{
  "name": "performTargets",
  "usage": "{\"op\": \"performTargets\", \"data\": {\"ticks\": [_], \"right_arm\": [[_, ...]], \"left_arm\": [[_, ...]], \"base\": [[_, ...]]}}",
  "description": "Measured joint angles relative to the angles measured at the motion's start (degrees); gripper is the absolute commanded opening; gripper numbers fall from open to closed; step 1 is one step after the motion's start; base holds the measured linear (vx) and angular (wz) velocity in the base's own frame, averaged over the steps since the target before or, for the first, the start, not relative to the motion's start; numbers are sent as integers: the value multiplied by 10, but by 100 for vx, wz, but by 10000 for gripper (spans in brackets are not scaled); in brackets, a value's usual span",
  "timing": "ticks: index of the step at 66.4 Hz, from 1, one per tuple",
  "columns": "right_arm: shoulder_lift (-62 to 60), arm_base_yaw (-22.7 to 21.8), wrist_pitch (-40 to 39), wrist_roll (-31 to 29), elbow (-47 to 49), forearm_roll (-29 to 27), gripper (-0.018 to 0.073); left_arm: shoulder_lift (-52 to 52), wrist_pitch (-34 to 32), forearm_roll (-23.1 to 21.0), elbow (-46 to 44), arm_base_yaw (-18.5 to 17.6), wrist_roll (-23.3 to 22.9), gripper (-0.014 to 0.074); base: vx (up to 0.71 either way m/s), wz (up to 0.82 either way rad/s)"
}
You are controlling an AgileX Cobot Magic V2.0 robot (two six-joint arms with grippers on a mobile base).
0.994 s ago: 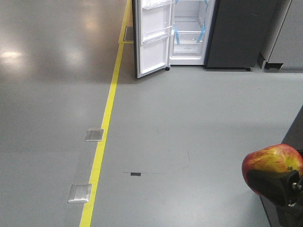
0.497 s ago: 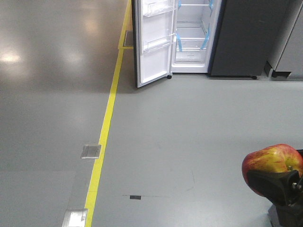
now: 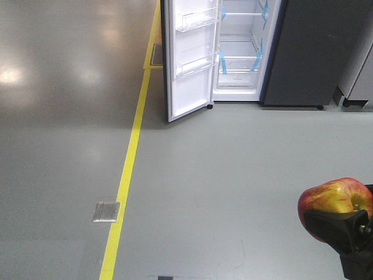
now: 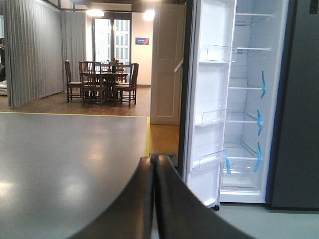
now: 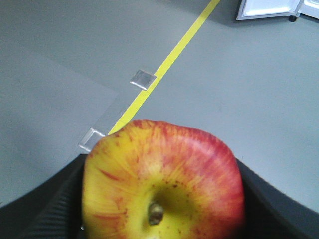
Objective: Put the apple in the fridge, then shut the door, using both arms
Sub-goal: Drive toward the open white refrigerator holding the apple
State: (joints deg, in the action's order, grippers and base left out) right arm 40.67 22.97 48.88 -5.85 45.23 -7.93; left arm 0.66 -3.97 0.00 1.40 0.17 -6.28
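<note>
At lower right of the front view:

- Item 1: apple [image 3: 331, 203], red with yellow patches, stem dimple facing the wrist camera. It is clamped between the jaws of the right gripper [image 3: 341, 230] and held above the floor [image 3: 233, 175], well apart from the fridge [image 3: 303, 52].
- Item 2: left gripper [image 4: 154, 194], jaws pressed together with nothing between them, pointing forward, to the left of the open fridge door.
- Item 3: door [image 3: 189, 58], swung open with the white liner showing and clear bins [image 3: 198, 20] on its inner face. White compartment behind, with glass shelves [image 3: 236, 39] and blue tape [image 3: 222, 58] at the shelf ends.

Hazards, as judged:
- The apple is round and smooth, so a jolt during approach could roll it out of the grip.
- The door's edge and bins flank the opening on one side; an arm reaching in too close could clip them.
- A low placement could strike a shelf front.

Surroundings:
- Yellow line [image 3: 131, 157] along the floor, with a metal floor plate [image 3: 106, 211] beside it.
- Grey unit [image 3: 358, 76] to the right of the fridge.
- Dining table [image 4: 102, 75] and chairs, distant.
- Nothing visible on the floor between apple and fridge.
</note>
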Motion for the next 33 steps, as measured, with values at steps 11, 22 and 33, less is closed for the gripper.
{"op": "performTargets", "data": {"ticks": [11, 22, 33], "right_arm": [[0, 0, 0, 0, 0, 0, 194], [0, 0, 0, 0, 0, 0, 194], [0, 0, 0, 0, 0, 0, 194]], "left_arm": [[0, 0, 0, 0, 0, 0, -6], [0, 0, 0, 0, 0, 0, -6], [0, 0, 0, 0, 0, 0, -6]], "base": [[30, -5], [29, -5], [27, -4]]}}
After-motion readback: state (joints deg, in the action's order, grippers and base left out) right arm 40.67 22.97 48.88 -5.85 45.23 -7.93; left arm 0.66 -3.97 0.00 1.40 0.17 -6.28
